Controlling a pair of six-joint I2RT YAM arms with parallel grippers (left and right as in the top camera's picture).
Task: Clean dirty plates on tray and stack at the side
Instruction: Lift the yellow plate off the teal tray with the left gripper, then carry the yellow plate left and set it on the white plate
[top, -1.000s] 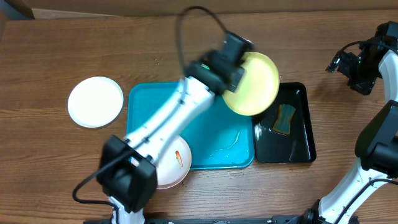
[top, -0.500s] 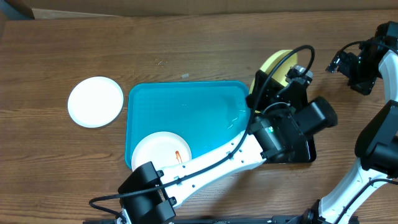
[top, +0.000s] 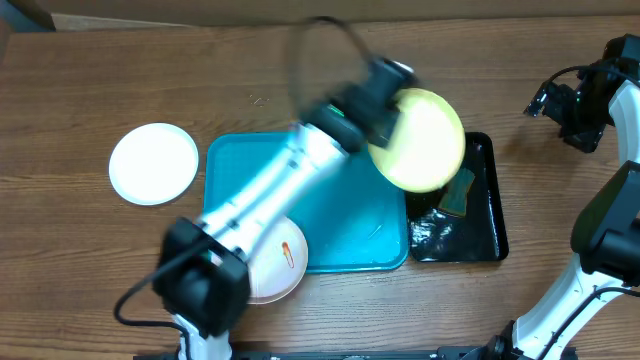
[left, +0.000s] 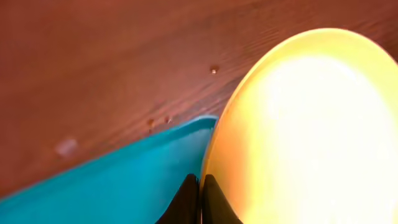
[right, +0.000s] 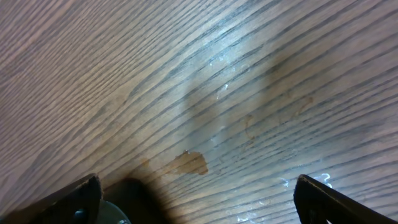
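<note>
Yellow-green plate (top: 425, 140) hangs tilted above the join of turquoise tray (top: 340, 170) and black tray (top: 490, 235), its rim pinched by the left pincer (left: 200, 200). A plain white plate (top: 153, 164) lies on the counter (top: 200, 70). A smeared white plate (top: 285, 262) sits at the turquoise tray's near-left corner. The right pincer (right: 199, 193) is spread.

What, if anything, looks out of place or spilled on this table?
The round white plate with a red-orange smear seems to overhang the front rim of the turquoise plastic tray. Wet streaks and a brownish spot mark the wooden table in the right wrist view.
</note>
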